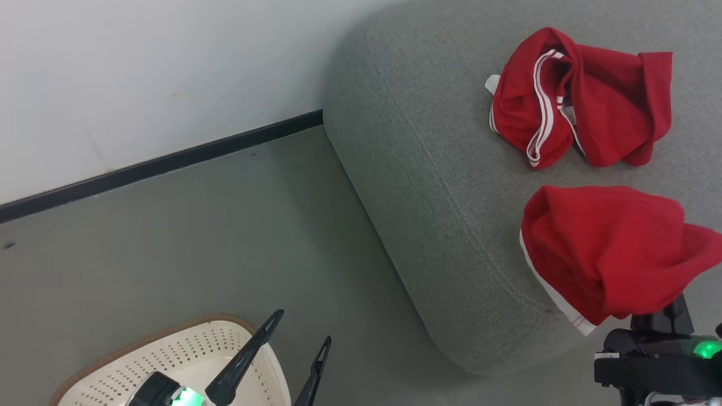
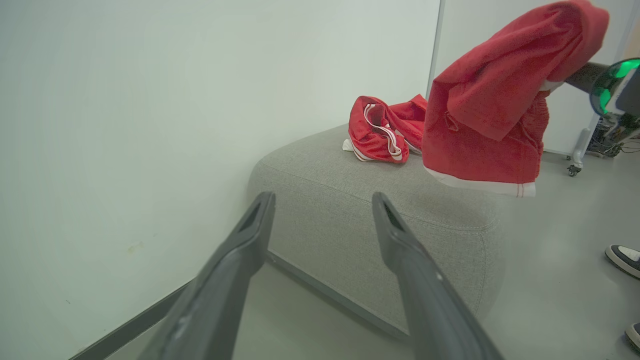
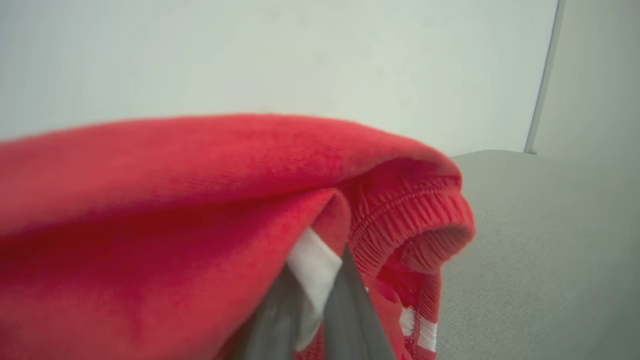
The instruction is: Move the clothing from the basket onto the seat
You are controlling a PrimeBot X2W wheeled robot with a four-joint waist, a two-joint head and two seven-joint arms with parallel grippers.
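Head view: the seat (image 1: 440, 186) is grey woven upholstery with rounded corners and a stitched seam. One lying garment (image 1: 581, 101) sits crumpled on the seat top, well in from its edge. It is red knit with white striped trim. The held garment (image 1: 609, 248) hangs over the seat's near corner, draped on my right gripper (image 1: 665, 316). The basket (image 1: 169, 361) stands on the floor (image 1: 225, 225), well apart from the seat. It is cream perforated plastic with a brown rim. My left gripper (image 1: 304, 325) is above it, fingers spread wide, holding nothing.

Left wrist view: the held garment's white hem hangs just above the seat, apparently not touching. A shoe (image 2: 622, 260) stands on the floor to the right of the seat.

Right wrist view: the jaws are pinched tight on a white panel and a red fold, next to the ribbed elastic band, with the seat behind.

Handling, my judgement: the fabric is light, limp and not fragile, and it drapes and bunches, so it will collapse in a heap on release. It isn't slippery, though a thin pinch could pull out. The best hold is a bunched fold or the thick ribbed band, not a single loose edge.
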